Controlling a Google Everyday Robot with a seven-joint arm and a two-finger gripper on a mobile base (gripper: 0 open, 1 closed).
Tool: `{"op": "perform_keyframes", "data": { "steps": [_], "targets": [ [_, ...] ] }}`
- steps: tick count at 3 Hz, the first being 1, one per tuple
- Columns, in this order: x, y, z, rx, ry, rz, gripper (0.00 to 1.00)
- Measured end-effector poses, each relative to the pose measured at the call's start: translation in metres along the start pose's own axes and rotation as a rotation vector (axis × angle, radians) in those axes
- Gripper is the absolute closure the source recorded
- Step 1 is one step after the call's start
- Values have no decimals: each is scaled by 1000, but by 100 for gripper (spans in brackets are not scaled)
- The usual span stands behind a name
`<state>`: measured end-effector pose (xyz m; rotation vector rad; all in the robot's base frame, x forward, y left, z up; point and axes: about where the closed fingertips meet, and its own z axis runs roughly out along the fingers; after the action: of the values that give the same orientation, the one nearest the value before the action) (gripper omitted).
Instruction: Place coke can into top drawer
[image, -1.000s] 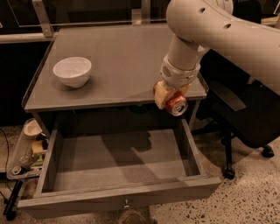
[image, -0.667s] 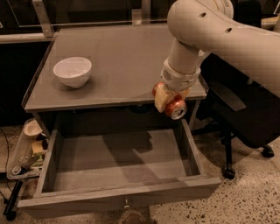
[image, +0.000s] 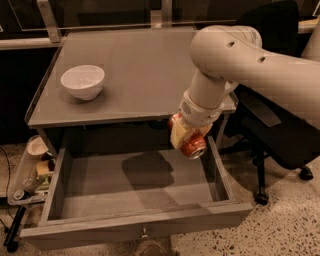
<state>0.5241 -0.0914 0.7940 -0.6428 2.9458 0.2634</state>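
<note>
So the tool (image: 187, 139) is pinching the can (image: 193, 146) between its yellowish pads (image: 176, 136), and it's hanging over the far right part of the open drawer (image: 135, 227), just below the near edge of the tabletop (image: 140, 70). The can is sitting tilted in the grip, with its silver end pointing down and toward the near side. I'm guessing that's just from how the arm (image: 225, 65) is reaching in from the right. As far as I can tell it isn't touching the drawer floor yet. The drawer is standing wide open, so there's plenty of room underneath. The bowl (image: 83, 81) is sitting far left on the tabletop, well apart from all this. I'm thinking what's left is lowering and letting go, while watching the drawer's right wall (image: 220, 175), since the can is hanging pretty near it.
</note>
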Motion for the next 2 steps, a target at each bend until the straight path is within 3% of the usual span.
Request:
{"op": "perform_keyframes", "data": {
  "steps": [1,2],
  "targets": [
    [28,20,16,-61,42,19,100],
    [28,20,17,-62,43,19,100]
  ]
}}
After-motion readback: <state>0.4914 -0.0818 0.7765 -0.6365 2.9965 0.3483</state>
